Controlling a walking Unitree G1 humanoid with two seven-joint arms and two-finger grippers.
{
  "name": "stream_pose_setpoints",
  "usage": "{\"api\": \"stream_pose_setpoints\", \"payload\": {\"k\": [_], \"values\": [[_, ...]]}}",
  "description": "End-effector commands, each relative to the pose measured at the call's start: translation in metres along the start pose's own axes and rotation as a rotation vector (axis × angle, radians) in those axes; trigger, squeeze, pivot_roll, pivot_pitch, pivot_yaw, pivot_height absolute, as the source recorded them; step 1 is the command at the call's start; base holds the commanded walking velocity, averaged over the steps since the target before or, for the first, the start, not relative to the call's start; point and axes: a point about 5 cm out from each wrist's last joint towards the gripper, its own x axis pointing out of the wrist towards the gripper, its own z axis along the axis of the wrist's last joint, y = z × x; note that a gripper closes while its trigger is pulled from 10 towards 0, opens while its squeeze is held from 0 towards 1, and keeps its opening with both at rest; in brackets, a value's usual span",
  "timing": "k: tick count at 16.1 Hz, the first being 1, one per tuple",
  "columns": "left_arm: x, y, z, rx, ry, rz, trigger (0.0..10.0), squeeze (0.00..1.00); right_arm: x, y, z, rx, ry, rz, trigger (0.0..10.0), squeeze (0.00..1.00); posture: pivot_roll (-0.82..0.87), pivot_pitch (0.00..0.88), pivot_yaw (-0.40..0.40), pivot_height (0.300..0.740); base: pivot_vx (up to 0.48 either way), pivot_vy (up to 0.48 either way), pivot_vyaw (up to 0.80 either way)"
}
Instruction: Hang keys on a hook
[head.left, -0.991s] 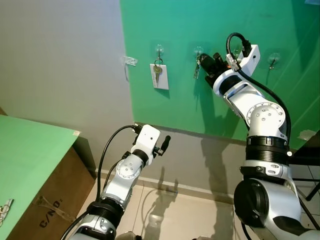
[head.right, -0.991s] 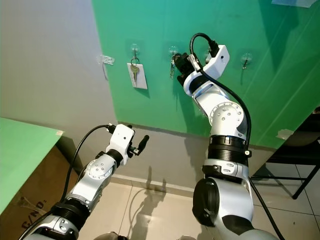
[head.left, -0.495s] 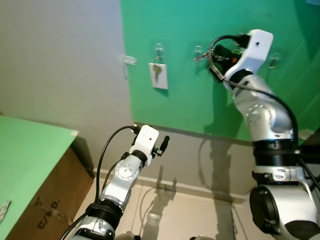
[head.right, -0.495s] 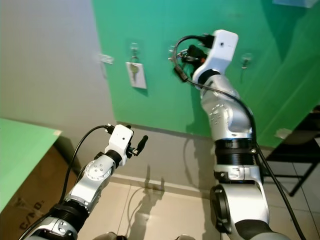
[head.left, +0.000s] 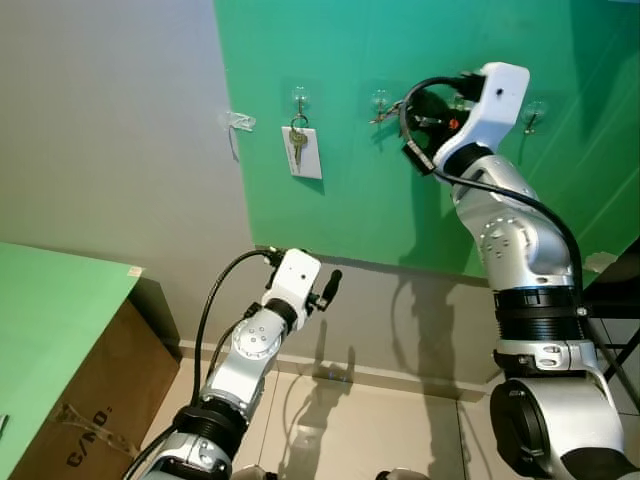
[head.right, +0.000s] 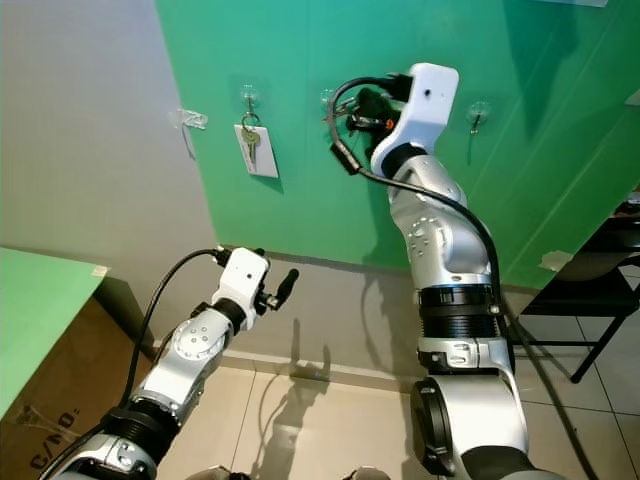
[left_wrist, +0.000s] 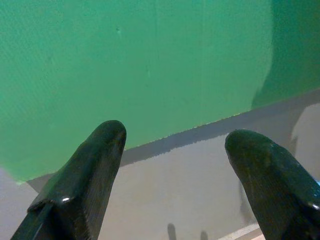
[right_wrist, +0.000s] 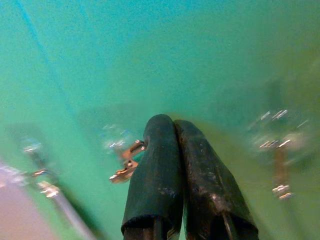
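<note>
My right arm is raised against the green wall (head.left: 330, 215). Its gripper (head.left: 402, 108) is shut on a small bunch of keys (head.left: 384, 116), right beside the middle clear hook (head.left: 380, 99). In the right wrist view the two fingers (right_wrist: 160, 150) are pressed together and a silver key (right_wrist: 127, 163) pokes out beside them, close to the wall. I cannot tell whether the key ring touches the hook. My left gripper (head.left: 332, 282) hangs low in front of the grey skirting, open and empty, with its fingers (left_wrist: 100, 155) spread.
A key with a white tag (head.left: 303, 152) hangs on the hook left of the middle one. Another hook (head.left: 535, 110) sits further right, and a piece of clear tape (head.left: 236, 121) is at the green board's left edge. A green-topped cardboard box (head.left: 70, 400) stands at my left, a black chair (head.right: 590, 290) at my right.
The right wrist has swung up, lifting the keys from hanging below the middle hook to level with it. The view has shifted a little. The left arm has stayed put.
</note>
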Motion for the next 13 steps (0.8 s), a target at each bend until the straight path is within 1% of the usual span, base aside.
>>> {"api": "stream_pose_setpoints", "payload": {"k": [1,3,4,5,6,7,9,10,12,13], "values": [[-0.001,-0.001,0.000,0.008,0.004,-0.002,10.0,0.00,-0.002,0.006,0.002,0.044,0.000,0.062,10.0,0.00,-0.14,0.000,0.010,0.740,0.000,0.000,0.00],[-0.001,0.000,-0.001,0.009,0.005,-0.001,10.0,0.00,-0.008,0.025,0.015,0.110,-0.083,0.192,10.0,0.00,-0.14,0.000,0.010,0.740,0.000,0.000,0.00],[-0.001,0.000,-0.001,0.010,0.005,0.000,10.0,0.00,-0.008,0.025,0.025,0.108,-0.137,0.182,10.0,0.00,-0.14,0.000,0.010,0.740,0.000,0.000,0.00],[-0.001,-0.001,0.000,0.010,0.004,-0.001,10.0,0.00,-0.007,0.024,0.035,0.135,-0.189,0.172,10.0,0.00,-0.14,0.000,0.010,0.740,0.000,0.000,0.00],[-0.001,0.000,0.000,0.010,0.004,-0.001,10.0,0.00,-0.008,0.023,0.039,0.150,-0.202,0.173,10.0,0.00,-0.14,0.000,0.010,0.740,0.000,0.000,0.00],[-0.001,-0.001,0.000,0.010,0.003,-0.001,10.0,0.00,-0.008,0.023,0.041,0.181,-0.203,0.178,10.0,0.00,-0.14,0.000,0.009,0.740,0.000,0.000,0.00],[-0.001,-0.001,0.000,0.010,0.003,-0.001,10.0,0.00,-0.009,0.022,0.041,0.210,-0.196,0.181,10.0,0.00,-0.14,0.000,0.009,0.740,0.000,0.000,0.00],[-0.001,-0.001,0.000,0.009,0.004,-0.001,10.0,0.00,-0.009,0.021,0.040,0.247,-0.191,0.183,10.0,0.00,-0.14,0.000,0.009,0.740,0.000,0.000,0.00],[-0.001,-0.001,0.000,0.009,0.005,0.000,10.0,0.00,-0.011,0.024,0.038,0.216,-0.161,0.208,10.0,0.00,-0.14,0.000,0.008,0.740,0.000,0.000,0.00],[-0.001,-0.001,-0.001,0.008,0.006,0.001,10.0,0.00,-0.013,0.022,0.028,0.150,-0.113,0.197,10.0,0.00,-0.13,0.000,0.006,0.740,0.000,0.000,0.00]]}}
